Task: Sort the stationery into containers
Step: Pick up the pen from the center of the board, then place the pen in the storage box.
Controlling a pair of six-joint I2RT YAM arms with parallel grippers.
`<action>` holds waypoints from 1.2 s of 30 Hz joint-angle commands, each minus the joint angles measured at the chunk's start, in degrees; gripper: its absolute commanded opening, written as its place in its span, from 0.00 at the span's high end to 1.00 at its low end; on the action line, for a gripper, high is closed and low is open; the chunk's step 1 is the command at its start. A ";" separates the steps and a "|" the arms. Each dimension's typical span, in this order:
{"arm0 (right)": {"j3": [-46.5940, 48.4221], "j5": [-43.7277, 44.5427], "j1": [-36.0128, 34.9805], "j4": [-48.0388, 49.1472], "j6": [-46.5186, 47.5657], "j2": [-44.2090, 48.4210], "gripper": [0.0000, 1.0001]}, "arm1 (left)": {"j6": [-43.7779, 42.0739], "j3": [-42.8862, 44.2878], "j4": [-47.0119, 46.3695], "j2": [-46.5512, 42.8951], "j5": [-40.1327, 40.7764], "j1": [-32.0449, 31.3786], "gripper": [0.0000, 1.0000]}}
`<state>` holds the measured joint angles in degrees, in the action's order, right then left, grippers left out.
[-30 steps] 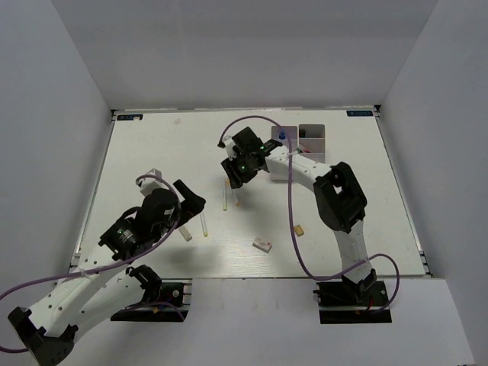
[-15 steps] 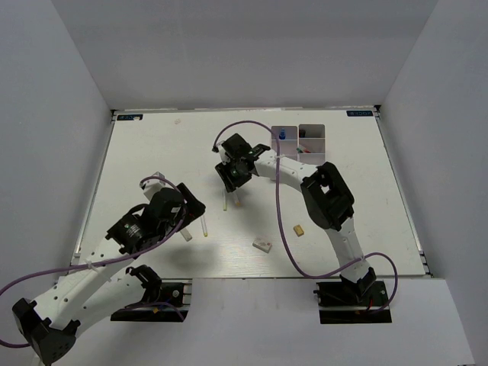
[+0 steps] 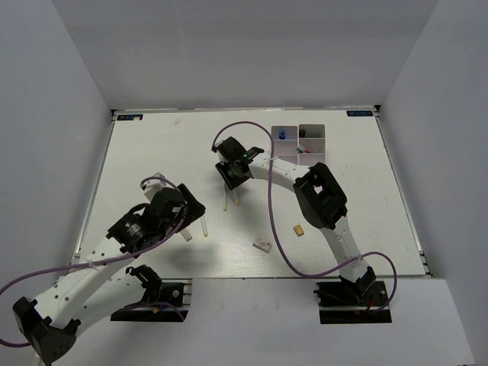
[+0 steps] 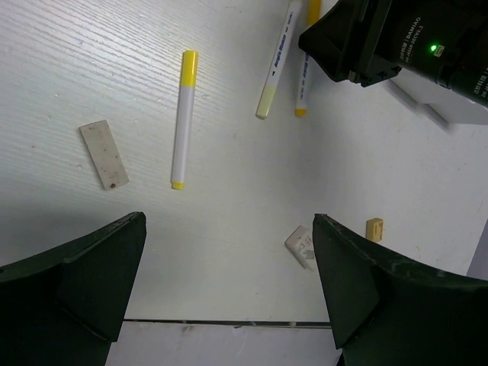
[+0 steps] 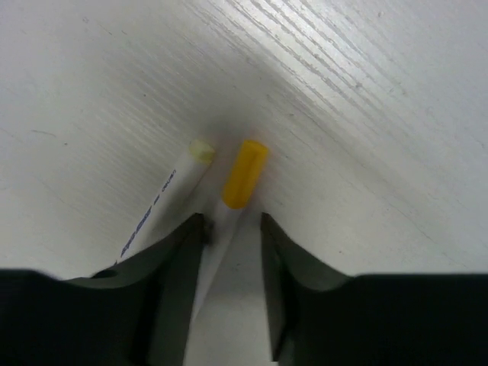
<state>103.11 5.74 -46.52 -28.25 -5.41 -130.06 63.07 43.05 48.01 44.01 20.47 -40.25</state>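
Note:
My right gripper [image 3: 232,181] is low over two pens on the table. In the right wrist view its jaws [image 5: 232,236] are slightly apart and straddle a white pen with a yellow cap [image 5: 244,174]. That pen rests against the left finger [image 5: 179,263]. A second white pen [image 5: 164,198] lies just outside that finger. My left gripper [image 3: 192,210] is open and empty [image 4: 229,282] above the near table. A yellow-capped pen [image 4: 183,118] and a grey eraser [image 4: 104,154] lie ahead of it. The white containers [image 3: 299,131] stand at the back.
A white eraser [image 3: 263,245] and a tan eraser [image 3: 299,229] lie near the front, both also in the left wrist view [image 4: 301,245] [image 4: 374,228]. A blue-capped bottle [image 3: 282,136] stands in the left bin. The table's front edge [image 4: 229,323] is close below the left gripper.
My right gripper has moved left and come down onto the two pens. My left gripper has shifted slightly toward the front.

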 commanded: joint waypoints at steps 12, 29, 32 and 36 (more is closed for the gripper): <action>-2.92 -13.11 4.07 -2.86 3.02 3.14 1.00 | -6.36 4.15 -9.31 16.98 -1.75 -0.18 0.03; -11.16 -46.75 21.38 13.57 13.64 27.84 1.00 | -18.06 7.93 -23.48 30.25 -4.74 2.54 0.16; -11.96 -53.62 25.24 14.80 21.55 27.67 1.00 | -19.47 8.63 -24.01 32.62 -5.35 3.77 0.14; -10.04 -60.66 29.64 14.36 30.80 24.42 1.00 | -20.09 10.13 -24.01 35.27 -6.75 4.83 0.14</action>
<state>92.64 -46.19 -19.44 -15.99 16.01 -103.63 44.64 50.83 25.28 78.89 15.49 -36.25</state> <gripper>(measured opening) 0.184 0.855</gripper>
